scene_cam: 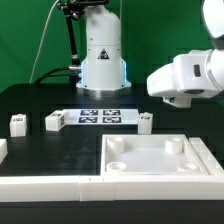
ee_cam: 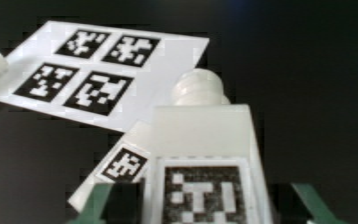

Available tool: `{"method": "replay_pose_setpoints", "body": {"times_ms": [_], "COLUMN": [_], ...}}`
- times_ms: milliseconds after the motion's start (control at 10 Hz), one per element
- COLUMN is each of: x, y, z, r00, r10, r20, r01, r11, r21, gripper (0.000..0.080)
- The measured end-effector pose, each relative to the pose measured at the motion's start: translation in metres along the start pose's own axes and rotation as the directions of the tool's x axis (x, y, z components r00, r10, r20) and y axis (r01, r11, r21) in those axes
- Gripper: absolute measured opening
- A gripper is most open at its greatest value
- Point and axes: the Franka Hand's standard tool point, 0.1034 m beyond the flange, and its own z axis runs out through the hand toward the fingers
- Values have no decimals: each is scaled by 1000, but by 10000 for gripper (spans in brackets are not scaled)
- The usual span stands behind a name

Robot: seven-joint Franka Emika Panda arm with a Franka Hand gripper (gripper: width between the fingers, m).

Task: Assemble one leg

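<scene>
In the wrist view my gripper (ee_cam: 204, 208) is shut on the leg (ee_cam: 201, 140), a chunky white block with a black-and-white tag facing the camera and a rounded peg at its far end. The green fingers (ee_cam: 105, 205) stand on either side of it. The leg is held high above the table. In the exterior view the arm's white wrist (scene_cam: 188, 78) shows at the upper right; a small white part, most likely the held leg's end, shows just under it. Three more legs (scene_cam: 54, 121) lie on the table, one at the far left (scene_cam: 16, 124) and one right of centre (scene_cam: 145, 123).
The marker board (scene_cam: 99, 116) lies at the table's middle and shows at the upper left in the wrist view (ee_cam: 91, 70). A wide white tray-like part (scene_cam: 160, 178) lies at the front right. A white rail (scene_cam: 40, 185) lies at the front left. The robot base (scene_cam: 102, 55) stands behind.
</scene>
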Motion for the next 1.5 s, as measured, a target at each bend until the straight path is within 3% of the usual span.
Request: {"method": "replay_pose_setpoints", "body": {"times_ms": [200,400,500,700,900,1300,1400,1500], "x": [5,16,11,6,4,12,16,20], "y": [-1,-1,10,27,41,37,43,51], "z": [-3,-17,-20,-38,-47,-56,-65,-84], "r00": [999,964,944,893,801,534,488,370], "r10": [0,-3,-22,-57,-75,-61,-53,-51], "r20": [-40,-268,-328,-447,-594,-843,-871,-928], "r01": [0,7,14,47,69,88,96,100], "r11": [1000,1000,1000,998,997,996,995,995], "r21": [5,14,-27,-34,-32,-16,-7,-15], "gripper": [289,290,290,290,290,290,290,290]}}
